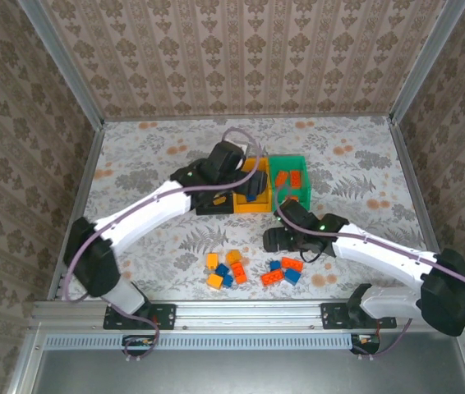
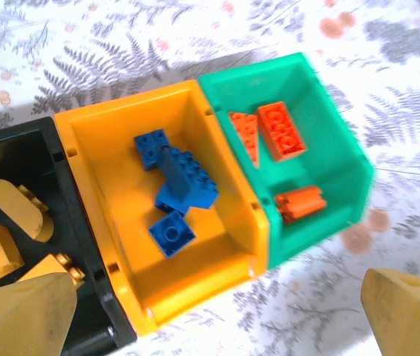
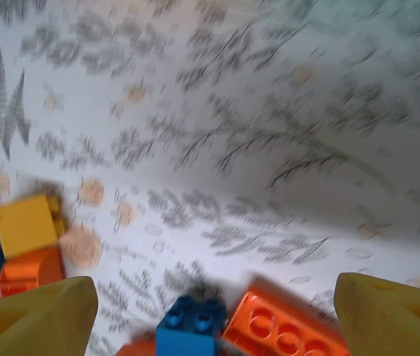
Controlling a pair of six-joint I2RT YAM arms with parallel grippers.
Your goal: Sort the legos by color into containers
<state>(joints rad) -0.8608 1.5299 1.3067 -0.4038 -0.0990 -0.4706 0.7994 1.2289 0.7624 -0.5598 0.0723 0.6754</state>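
The three joined bins stand mid-table: black (image 1: 212, 205), yellow-orange (image 1: 253, 207), green (image 1: 286, 160). My left gripper (image 1: 253, 187) hovers over them, open and holding nothing (image 2: 217, 319). Below it the yellow-orange bin (image 2: 113, 148) holds blue bricks (image 2: 184, 182), the green bin (image 2: 329, 133) holds red-orange bricks (image 2: 280, 130), and the black bin (image 2: 76, 222) holds yellow bricks (image 2: 13, 211). My right gripper (image 1: 273, 240) sits low near the loose bricks (image 1: 282, 272), open (image 3: 214, 315). A blue brick (image 3: 188, 326) and a red-orange brick (image 3: 284, 326) lie between its fingers.
A second cluster of loose yellow, blue and red-orange bricks (image 1: 224, 271) lies on the floral cloth near the front edge. A yellow brick (image 3: 24, 222) and a red-orange brick (image 3: 28, 271) sit left of my right gripper. Patterned walls enclose the table.
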